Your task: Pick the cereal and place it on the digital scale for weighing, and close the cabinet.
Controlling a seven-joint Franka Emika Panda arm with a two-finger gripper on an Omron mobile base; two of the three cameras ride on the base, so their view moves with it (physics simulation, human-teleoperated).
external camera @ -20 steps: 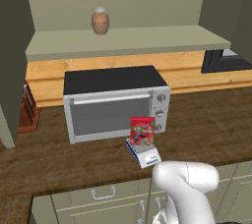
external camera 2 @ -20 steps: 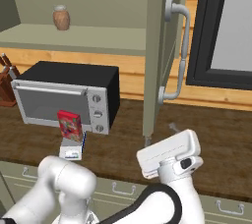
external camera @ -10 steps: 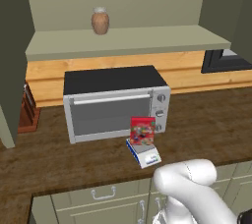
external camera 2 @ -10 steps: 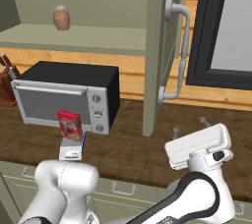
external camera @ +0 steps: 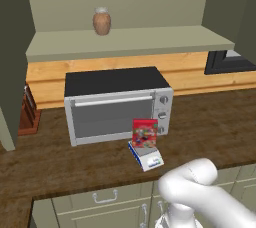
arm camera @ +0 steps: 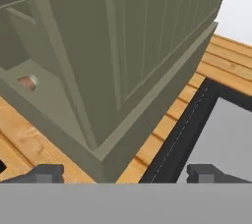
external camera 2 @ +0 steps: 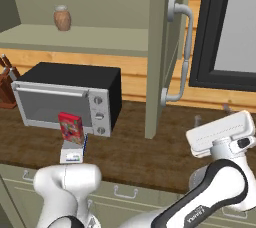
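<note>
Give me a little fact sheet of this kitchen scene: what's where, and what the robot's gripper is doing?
cereal: upright on the digital scale
digital scale: on the wooden counter, in front of the toaster oven
cabinet: door open, edge-on above the counter
vase: on the cabinet shelf
gripper: open, empty, facing the open door
task left: close the cabinet

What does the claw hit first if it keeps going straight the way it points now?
Most likely the open cabinet door: in the hand view its panelled face and outer edge sit dead ahead between the spread tips of the claw. Depth is unclear, so how soon can't be judged.
</note>
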